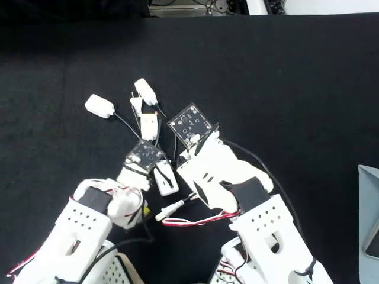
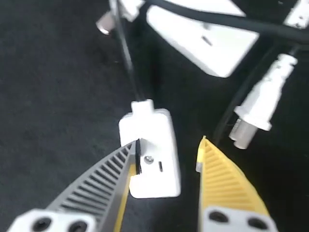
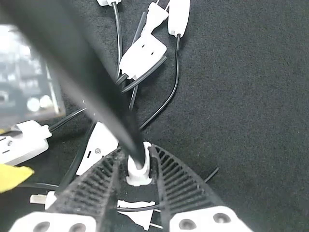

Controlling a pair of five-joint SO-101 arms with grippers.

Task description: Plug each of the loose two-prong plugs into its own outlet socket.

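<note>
My left gripper (image 2: pixel 168 145) stands open around a white outlet socket (image 2: pixel 152 159) on the black mat. Its grey finger (image 2: pixel 104 176) touches the socket's side, while the yellow finger (image 2: pixel 222 179) stands apart from it. A loose two-prong plug (image 2: pixel 260 108) lies just beyond, and another socket (image 2: pixel 203 34) lies farther off. My right gripper (image 3: pixel 136 152) is shut on a white plug end (image 3: pixel 137 174) whose black cord (image 3: pixel 87 82) runs back over the arm. In the high view both grippers (image 1: pixel 155 171) (image 1: pixel 192 151) meet at the tangle of cords in the middle.
Two black circuit boards (image 1: pixel 190 124) (image 1: pixel 145 155) sit on my arms above the cords. More white sockets (image 1: pixel 99 105) (image 1: pixel 145 90) (image 1: pixel 149 125) sit farther back. A loose plug (image 1: pixel 172 208) lies between the arms. A grey object (image 1: pixel 370 219) is at the right edge.
</note>
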